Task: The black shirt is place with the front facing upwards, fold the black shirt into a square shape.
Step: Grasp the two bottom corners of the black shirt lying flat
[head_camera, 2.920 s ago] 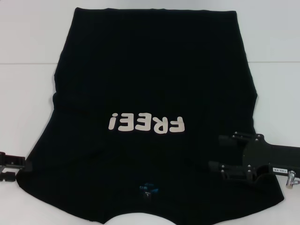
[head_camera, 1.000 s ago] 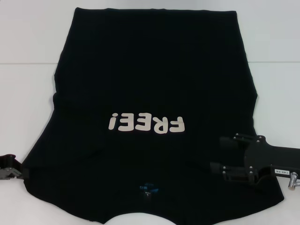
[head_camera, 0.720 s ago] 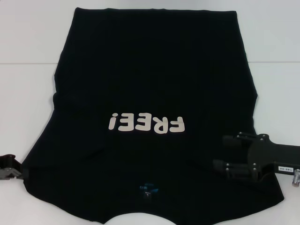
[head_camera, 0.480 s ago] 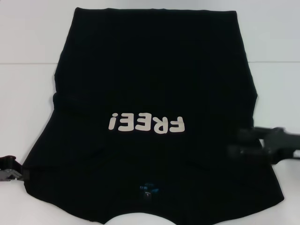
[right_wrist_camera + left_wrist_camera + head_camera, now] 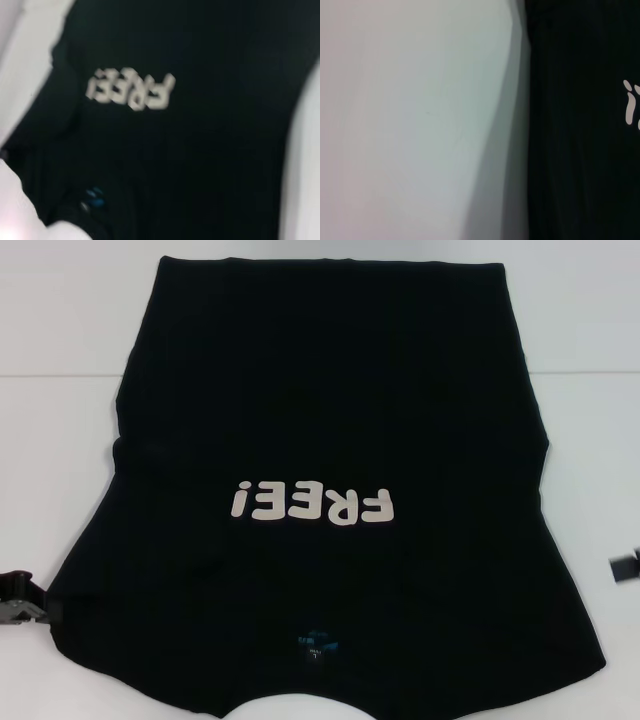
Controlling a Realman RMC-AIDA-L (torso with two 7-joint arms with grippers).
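While the black shirt (image 5: 330,440) lies flat and front-up across the middle of the white counter (image 5: 60,390) — "FREE!" lettering (image 5: 311,504) showing, neck label (image 5: 317,643) at the near edge — the left gripper (image 5: 22,598) pinches the edge of its near-left sleeve and the right gripper (image 5: 626,567) barely shows at the right edge; how the right one's jaws stand I cannot tell.
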